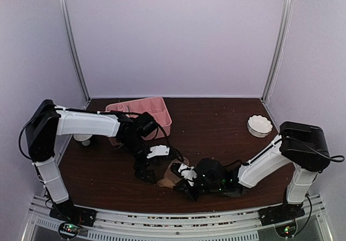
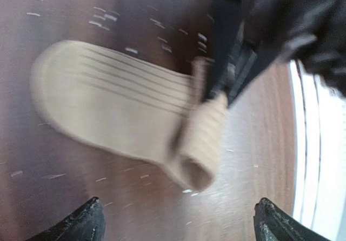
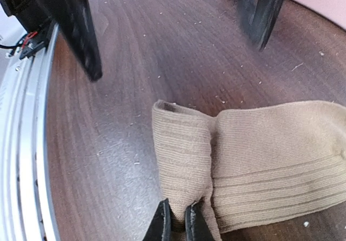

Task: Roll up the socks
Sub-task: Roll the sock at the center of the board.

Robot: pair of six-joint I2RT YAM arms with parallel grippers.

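Note:
A tan ribbed sock (image 2: 108,100) lies flat on the dark wooden table, its cuff end folded over into a short roll (image 3: 184,149). My right gripper (image 3: 177,222) is shut on the near edge of that roll, and from above it (image 1: 184,182) sits at the sock's (image 1: 166,182) right end. My left gripper (image 2: 178,225) stands wide open just off the rolled end and holds nothing. Its two dark fingers (image 3: 75,30) hang above the table beyond the sock in the right wrist view. From above, the left gripper (image 1: 145,169) is beside the sock's left end.
A pink divided tray (image 1: 162,111) stands at the back left behind the left arm. A white scalloped bowl (image 1: 259,126) sits at the back right. A small white object (image 1: 82,139) lies under the left arm. The table's metal front rail (image 3: 21,144) runs close to the sock.

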